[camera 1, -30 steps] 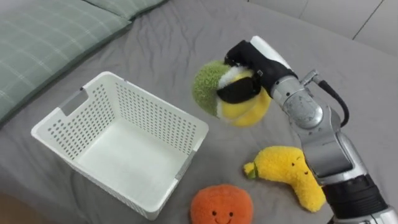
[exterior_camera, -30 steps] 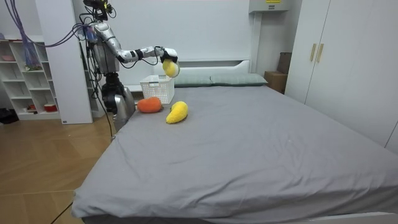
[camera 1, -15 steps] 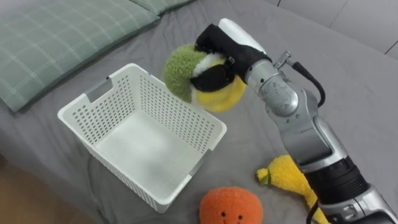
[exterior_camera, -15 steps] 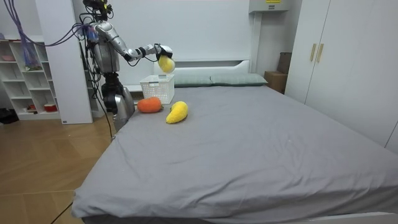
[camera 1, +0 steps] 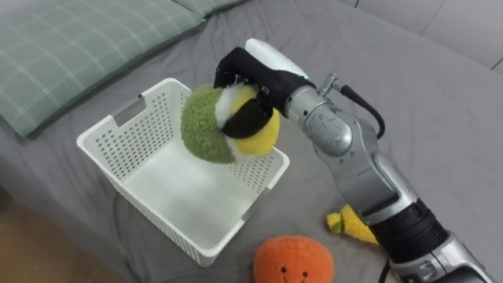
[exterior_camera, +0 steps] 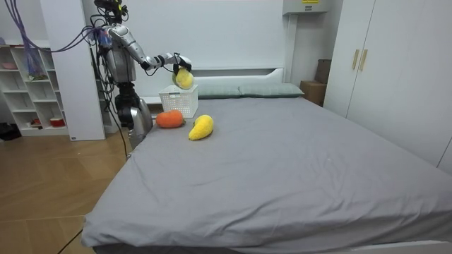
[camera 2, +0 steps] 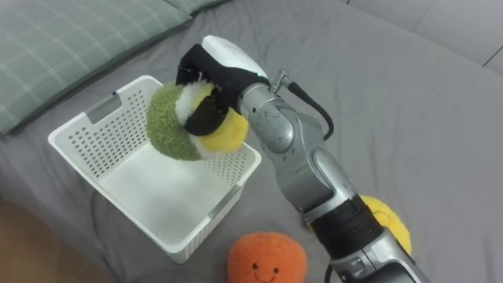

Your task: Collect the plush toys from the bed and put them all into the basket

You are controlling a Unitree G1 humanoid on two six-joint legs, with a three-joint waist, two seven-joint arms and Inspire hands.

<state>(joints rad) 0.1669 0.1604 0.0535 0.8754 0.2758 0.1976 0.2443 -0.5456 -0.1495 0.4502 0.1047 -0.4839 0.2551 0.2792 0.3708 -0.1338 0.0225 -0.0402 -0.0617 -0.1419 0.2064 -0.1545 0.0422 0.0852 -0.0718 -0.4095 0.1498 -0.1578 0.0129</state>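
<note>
right hand [camera 1: 255, 69] curled tight round a green-and-yellow plush toy [camera 1: 212, 130], holding it in the air over the white basket [camera 1: 106, 134] on the grey bed [camera 1: 409, 102]. orange plush [camera 1: 291, 259] sits near the basket's corner, yellow plush [camera 1: 350, 224] beside it, partly hidden by the arm. checked pillow [camera 1: 71, 47] behind the basket.

Green-&-yellow plush [camera 1: 228, 126] gripped in right hand [camera 1: 255, 69], up over far-right part of white basket [camera 1: 110, 127], green side left. Orange round plush w/ face [camera 1: 292, 262] lies near-right of basket; yellow plush [camera 1: 350, 226] further right, mostly behind arm.
</note>
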